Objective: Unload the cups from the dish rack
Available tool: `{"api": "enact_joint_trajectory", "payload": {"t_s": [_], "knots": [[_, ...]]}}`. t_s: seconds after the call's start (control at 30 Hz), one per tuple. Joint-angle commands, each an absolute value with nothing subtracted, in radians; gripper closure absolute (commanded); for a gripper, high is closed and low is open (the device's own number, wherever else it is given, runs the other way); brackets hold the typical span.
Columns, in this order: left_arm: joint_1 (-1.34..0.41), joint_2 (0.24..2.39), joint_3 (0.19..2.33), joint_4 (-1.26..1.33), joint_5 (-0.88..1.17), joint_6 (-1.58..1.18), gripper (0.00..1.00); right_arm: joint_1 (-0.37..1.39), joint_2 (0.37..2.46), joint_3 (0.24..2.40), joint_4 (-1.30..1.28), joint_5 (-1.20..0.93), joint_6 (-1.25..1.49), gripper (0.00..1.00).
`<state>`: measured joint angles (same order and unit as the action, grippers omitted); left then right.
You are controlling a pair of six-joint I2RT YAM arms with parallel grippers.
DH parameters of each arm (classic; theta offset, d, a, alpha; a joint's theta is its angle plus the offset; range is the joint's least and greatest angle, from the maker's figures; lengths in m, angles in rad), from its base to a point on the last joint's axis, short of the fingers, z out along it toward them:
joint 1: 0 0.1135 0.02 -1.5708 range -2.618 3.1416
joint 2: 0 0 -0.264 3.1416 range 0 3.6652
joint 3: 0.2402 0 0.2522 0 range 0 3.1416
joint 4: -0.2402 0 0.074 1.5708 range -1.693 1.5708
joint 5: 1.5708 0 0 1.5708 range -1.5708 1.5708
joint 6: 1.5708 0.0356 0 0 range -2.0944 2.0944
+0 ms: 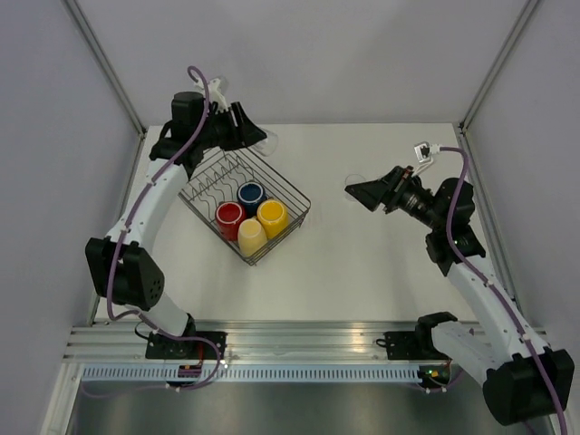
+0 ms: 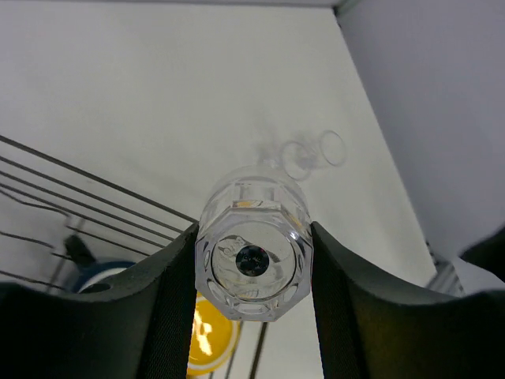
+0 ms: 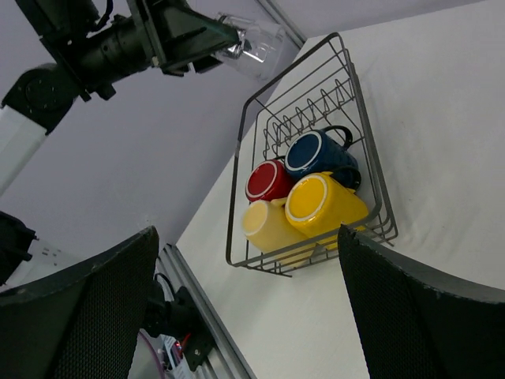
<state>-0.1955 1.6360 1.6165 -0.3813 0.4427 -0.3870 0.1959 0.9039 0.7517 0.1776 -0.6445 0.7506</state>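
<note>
The dish rack [image 1: 277, 178] stands left of the table's middle. It holds a red mug [image 1: 228, 216], a dark blue mug [image 1: 251, 193], an orange-yellow mug [image 1: 272, 216] and a pale cream-yellow mug [image 1: 251, 238]. My left gripper [image 1: 258, 135] is shut on a clear glass tumbler [image 2: 254, 253], held sideways above the rack's far corner. One more clear tumbler stands on the table right of the rack. My right gripper [image 1: 356, 192] is open and empty, right of the rack, facing it. The rack [image 3: 364, 138] and mugs also show in the right wrist view.
Grey walls close in the table on the left, back and right. A metal rail [image 1: 299, 335] with the arm bases runs along the near edge. White table [image 1: 362, 272] lies between the rack and my right arm.
</note>
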Motion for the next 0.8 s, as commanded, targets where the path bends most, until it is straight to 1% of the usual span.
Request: {"api": "enact_joint_trajectory", "payload": {"t_s": [0.0,0.03,0.1,0.17,0.23,0.3,0.43,0.53,0.6,0.63,0.67,0.77], "knots": [[-0.259,1.528,1.484,-0.142,0.636,-0.547,0.98,0.218,0.995,0.727,0.46,-0.7,0.87,0.02],[-0.27,1.491,1.417,-0.097,0.652,-0.569,0.98,0.227,1.018,0.735,0.469,-0.684,0.867,0.02],[-0.304,1.442,1.352,-0.013,0.652,-0.633,0.98,0.265,1.081,0.753,0.472,-0.672,0.87,0.02],[-0.33,1.367,1.26,0.032,0.612,-0.687,0.98,0.317,1.109,0.746,0.54,-0.655,0.89,0.02],[-0.344,1.323,1.168,0.11,0.601,-0.727,0.98,0.362,1.135,0.732,0.628,-0.652,0.89,0.02],[-0.357,1.27,1.109,0.172,0.601,-0.811,0.98,0.425,1.153,0.73,0.664,-0.644,0.878,0.02],[-0.373,1.201,0.952,0.341,0.604,-0.96,0.98,0.488,1.164,0.733,0.739,-0.632,0.874,0.08],[-0.377,1.154,0.878,0.431,0.626,-1.066,0.98,0.512,1.164,0.736,0.761,-0.62,0.874,0.14],[-0.39,1.132,0.844,0.474,0.617,-1.126,0.98,0.528,1.169,0.744,0.767,-0.621,0.871,0.18],[-0.393,1.111,0.818,0.503,0.614,-1.155,0.98,0.535,1.17,0.747,0.776,-0.62,0.87,0.23],[-0.4,1.101,0.809,0.511,0.608,-1.164,0.98,0.548,1.172,0.75,0.778,-0.62,0.871,0.25],[-0.413,1.072,0.781,0.541,0.598,-1.196,0.98,0.567,1.173,0.753,0.788,-0.614,0.87,0.28]]}}
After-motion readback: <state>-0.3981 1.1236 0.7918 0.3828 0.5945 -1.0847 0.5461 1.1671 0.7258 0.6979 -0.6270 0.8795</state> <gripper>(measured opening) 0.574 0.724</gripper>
